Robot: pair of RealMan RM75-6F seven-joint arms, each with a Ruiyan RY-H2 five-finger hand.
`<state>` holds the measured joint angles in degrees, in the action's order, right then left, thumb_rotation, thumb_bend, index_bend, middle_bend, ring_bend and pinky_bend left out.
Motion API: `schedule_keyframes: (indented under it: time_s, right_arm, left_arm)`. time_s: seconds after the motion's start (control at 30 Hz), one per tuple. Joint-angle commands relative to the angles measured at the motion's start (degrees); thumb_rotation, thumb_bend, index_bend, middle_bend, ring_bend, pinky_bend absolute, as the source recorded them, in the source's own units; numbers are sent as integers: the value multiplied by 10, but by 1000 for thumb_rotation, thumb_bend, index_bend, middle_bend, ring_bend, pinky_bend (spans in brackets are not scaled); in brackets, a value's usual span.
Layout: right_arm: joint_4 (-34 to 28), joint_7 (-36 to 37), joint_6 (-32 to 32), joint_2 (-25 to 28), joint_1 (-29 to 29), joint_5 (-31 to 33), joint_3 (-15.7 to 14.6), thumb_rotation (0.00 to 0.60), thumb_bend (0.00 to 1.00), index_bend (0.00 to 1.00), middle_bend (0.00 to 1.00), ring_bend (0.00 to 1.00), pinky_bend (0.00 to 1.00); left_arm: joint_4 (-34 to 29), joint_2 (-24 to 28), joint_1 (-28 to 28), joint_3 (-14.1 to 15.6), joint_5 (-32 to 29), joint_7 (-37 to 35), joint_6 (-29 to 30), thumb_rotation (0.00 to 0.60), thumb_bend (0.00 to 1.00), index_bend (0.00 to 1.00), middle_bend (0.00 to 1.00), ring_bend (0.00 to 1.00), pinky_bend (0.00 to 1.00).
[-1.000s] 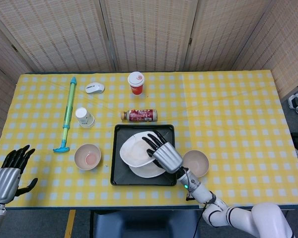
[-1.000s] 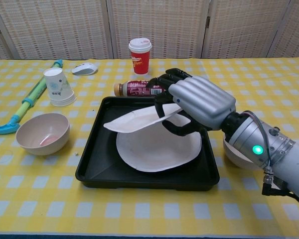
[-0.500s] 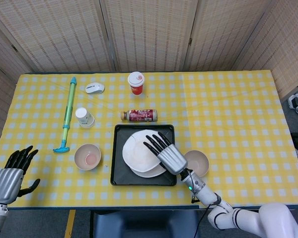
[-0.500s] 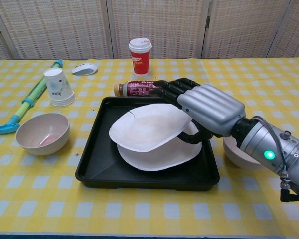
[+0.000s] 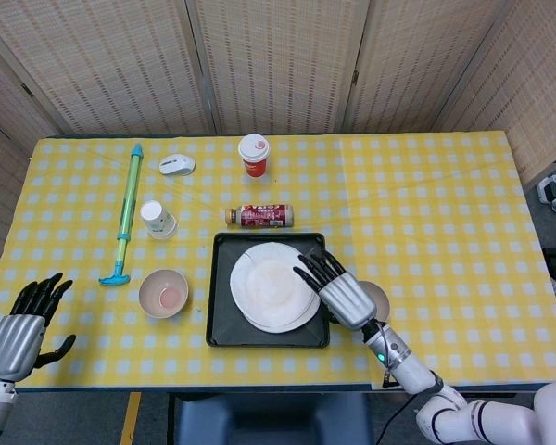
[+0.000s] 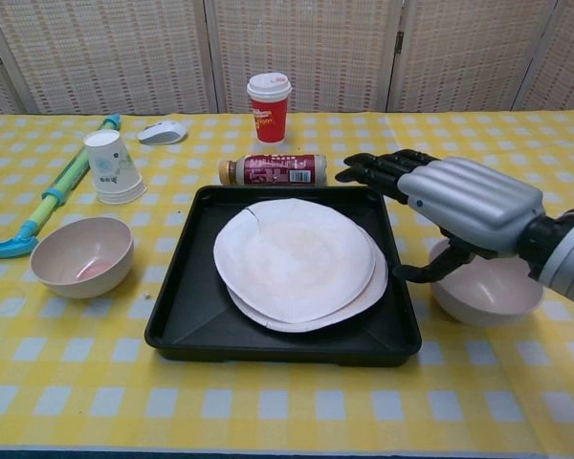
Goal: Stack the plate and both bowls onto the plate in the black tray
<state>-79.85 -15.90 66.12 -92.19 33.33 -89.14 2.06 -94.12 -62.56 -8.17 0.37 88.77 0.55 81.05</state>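
Now two plates [image 6: 297,258] are lying one on top of the other inside the black tray [image 6: 182,316], the upper one shifted a little toward the left and the back, so the lower plate [image 5: 301,318] is showing as a thin crescent at the right and front edge. The tray is sitting near the front middle of the yellow checked table [image 5: 426,204].

One bowl [image 6: 81,255] with a pink stain inside is standing upright just left of the tray. The other bowl [image 6: 485,292] is standing just right of the tray, partly under the right hand [image 6: 459,196]. This hand is hovering above the tray's right edge with its fingers stretched out and spread, holding nothing; the dark fingertips [image 5: 308,269] are pointing toward the plates.

The left hand [image 5: 23,320] is showing only in the head view, over the table's front left corner, fingers apart and empty.

Behind the tray a bottle [image 6: 273,170] is lying on its side, and further back a red cup with a white lid [image 6: 269,105] is standing. On the left, a white printed paper cup [image 6: 108,164] is standing upside down, beside a long green and blue tube [image 5: 128,211], and a white mouse [image 5: 176,165] is lying near the back.
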Motion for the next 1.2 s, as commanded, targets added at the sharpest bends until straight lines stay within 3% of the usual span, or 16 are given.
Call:
schedule_keyframes:
  time_s: [0.03, 0.13, 0.3, 0.43, 0.6, 0.9, 1.2]
  right_arm:
    - [-60, 26, 11, 65, -25, 6, -15, 600, 292, 0, 0, 0, 0]
    - [-80, 73, 34, 104, -41, -17, -33, 600, 289, 10, 0, 0, 0]
    - [-40, 154, 92, 134, -75, -75, -73, 600, 284, 353, 0, 0, 0]
    - [17, 193, 149, 124, -105, -113, -93, 600, 285, 483, 2, 0, 0]
    - [58, 205, 164, 114, -125, -122, -105, 600, 285, 507, 7, 0, 0]
    - [96, 214, 122, 93, -124, -106, -100, 600, 286, 516, 8, 0, 0]
    - [102, 182, 79, 83, -105, -100, -87, 600, 363, 516, 15, 0, 0]
  left_arm:
    - [0, 0, 0, 0, -1, 0, -1, 600, 357, 19, 32, 0, 0]
    - [0, -1, -1, 0, -3, 4, -4, 600, 357, 19, 33, 0, 0]
    - [0, -6, -3, 0, -5, 14, -8, 600, 357, 20, 32, 0, 0]
    - [0, -10, -5, 0, -7, 23, -13, 600, 357, 20, 32, 0, 0]
    - [0, -15, -9, 0, -10, 32, -21, 600, 357, 21, 33, 0, 0]
    - [1, -17, -12, 1, -14, 39, -29, 600, 358, 26, 32, 0, 0]
    - [1, -17, -13, 0, -20, 49, -31, 600, 495, 46, 32, 0, 0]
